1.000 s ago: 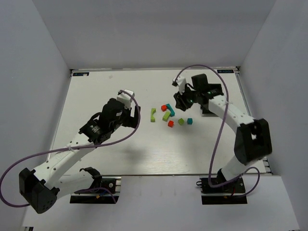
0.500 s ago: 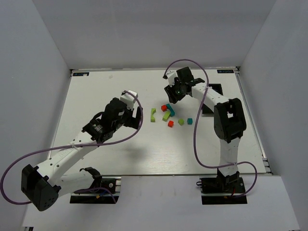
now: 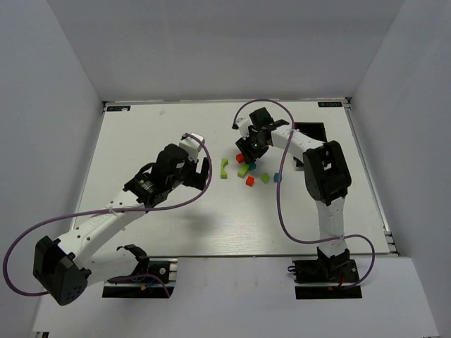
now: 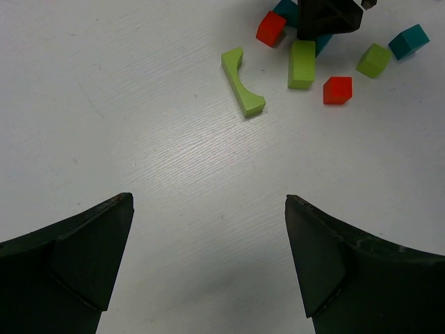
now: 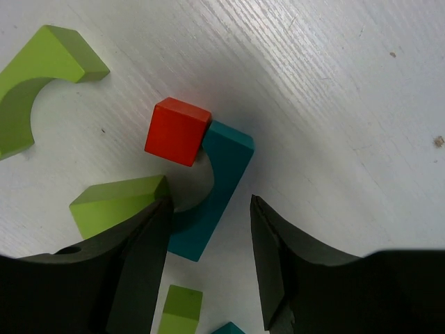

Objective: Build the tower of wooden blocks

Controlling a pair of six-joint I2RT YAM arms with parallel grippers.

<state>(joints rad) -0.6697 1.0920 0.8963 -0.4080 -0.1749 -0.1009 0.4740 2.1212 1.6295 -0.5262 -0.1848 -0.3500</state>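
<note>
Swung left over the loose blocks [image 3: 249, 181] with the right gripper [image 5: 208, 205] — spread, holding nothing, no tower yet. Straddles the teal arch [image 5: 226, 167], long axis pointing ahead between the fingers [image 5: 132, 278]; far nearer than the left gripper [image 4: 208, 202], likewise spread.

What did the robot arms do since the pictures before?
The right gripper swung left and came down over the blocks, open above the teal arch block. The left gripper crept a little toward the blocks, open and empty. The blocks seem to lie where they were; none is held.
</note>
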